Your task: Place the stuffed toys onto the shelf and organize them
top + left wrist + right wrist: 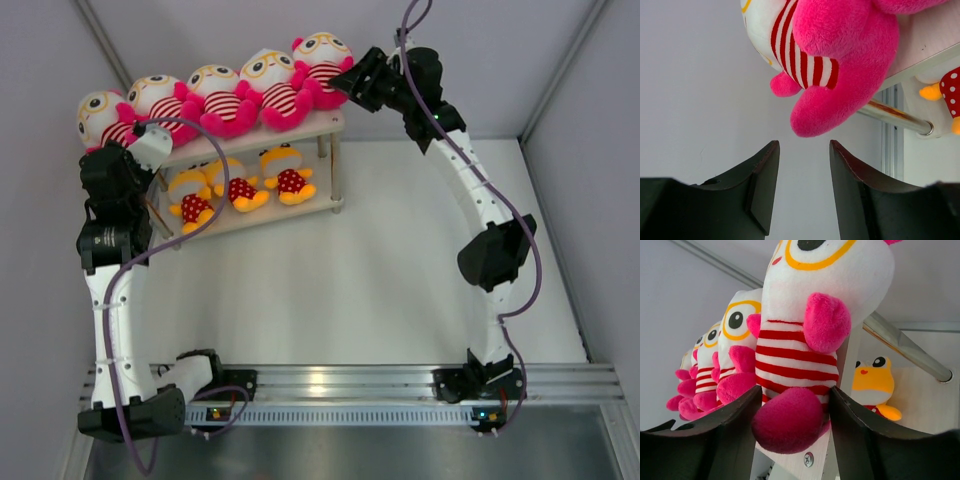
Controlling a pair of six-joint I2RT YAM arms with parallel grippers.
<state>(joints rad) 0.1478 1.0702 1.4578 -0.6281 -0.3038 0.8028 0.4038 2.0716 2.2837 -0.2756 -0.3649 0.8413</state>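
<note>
Five striped stuffed toys sit in a row on the top board of the shelf [285,131], from the leftmost [100,118] to the rightmost [322,60]. Three orange stuffed toys [238,185] sit on the lower board. My right gripper [347,82] is at the shelf's right end. In the right wrist view it [796,388] stands open, its fingers on either side of the pink foot of the rightmost toy [800,355], which rests on the board [790,461]. My left gripper [150,138] is at the left end, open [804,145] and empty, just short of the leftmost toy's pink foot [820,117].
Grey walls enclose the table on the left, back and right. A silver shelf leg [895,115] runs beside the left gripper, another leg [910,350] beside the right one. An orange toy [872,382] shows behind the right-end leg. The arm bases sit on an aluminium rail [340,380].
</note>
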